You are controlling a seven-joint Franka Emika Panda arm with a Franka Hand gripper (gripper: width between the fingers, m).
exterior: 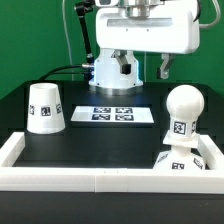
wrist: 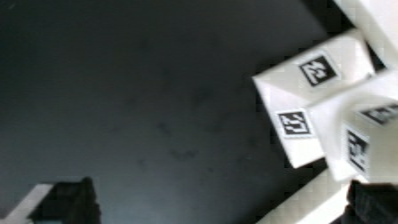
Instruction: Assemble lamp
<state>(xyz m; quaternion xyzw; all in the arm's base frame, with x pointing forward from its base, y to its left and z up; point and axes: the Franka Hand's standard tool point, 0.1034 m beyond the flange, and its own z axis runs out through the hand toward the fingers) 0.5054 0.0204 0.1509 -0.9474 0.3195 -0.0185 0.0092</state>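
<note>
The tapered white shade point(exterior: 45, 107) stands mouth down on the black table at the exterior view's left. The round bulb point(exterior: 183, 104) stands upright at the front right, right above the flat square base point(exterior: 181, 162), which lies in the corner of the white rim. I cannot tell whether the two are joined. The wrist view shows the tagged base point(wrist: 306, 95) off to one side. My gripper point(exterior: 144, 67) hangs high over the front of the table, to the left of the bulb and base. It is open and empty, with black table and part of the white rim between its fingertips point(wrist: 61, 203).
The marker board point(exterior: 113, 113) lies flat at the table's middle back. A low white rim point(exterior: 70, 180) runs along the front and sides of the table. The arm's white base point(exterior: 108, 72) stands behind the marker board.
</note>
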